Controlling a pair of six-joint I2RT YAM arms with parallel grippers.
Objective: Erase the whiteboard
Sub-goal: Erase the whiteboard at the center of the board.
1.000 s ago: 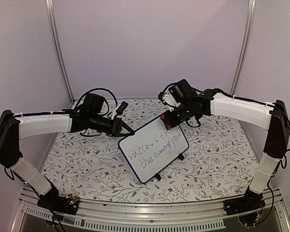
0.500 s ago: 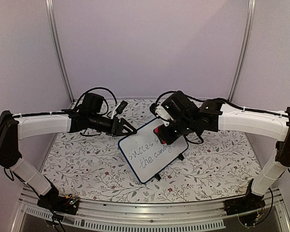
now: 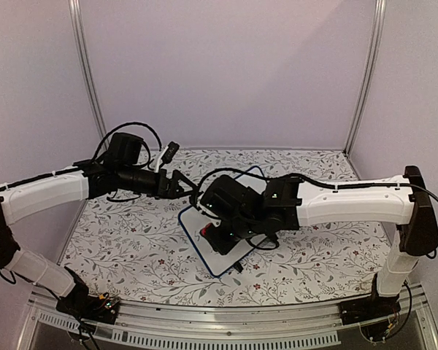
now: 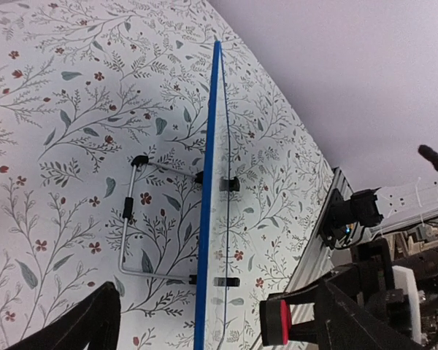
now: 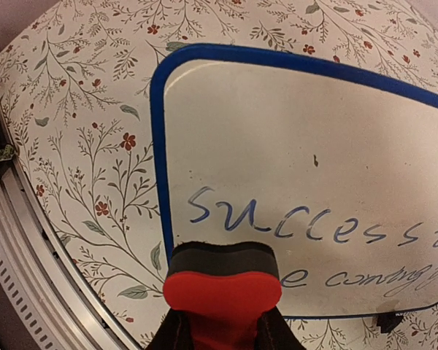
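top cam
- whiteboard: small rounded-corner white whiteboard w/ thin dark-blue frame (image 3: 220,257), mid-table on floral-print table cover (image 3: 117,240), propped at a tilt, mostly hidden under R arm
- L: left gripper (image 3: 179,185) at the whiteboard's far-left top edge, fingers spread, holding nothing
- R: right gripper (image 3: 213,230) over the left part of the whiteboard, clenched on small red block eraser w/ dark felt pad (image 3: 206,232)

left wrist
- whiteboard: seen edge-on, blue frame runs up mid-view
- stand: thin metal wire stand w/ black sleeves (image 4: 126,210) behind it, feet on the cover
- fingers: one dark finger (image 4: 86,329) low-left, well apart from the frame; released, no contact w/ whiteboard visible
- eraser: red end shows low-right on the writing side (touching or not: can't tell)

right wrist
- grip: both fingers tight on the eraser's red body, felt pad facing the whiteboard
- writing: blue marker handwriting (image 5: 277,226), two lines, all legible in what shows (start of 2nd line hidden behind the eraser)
- pos: eraser at the near-left end, just below the start of line 1

verdict
- step: my read, wipe stroke in hand, erase barely begun
- next: felt flat on the surface, sweep along both lines; L not bracing, so light pressure or the whiteboard prob slides/tips on its stand
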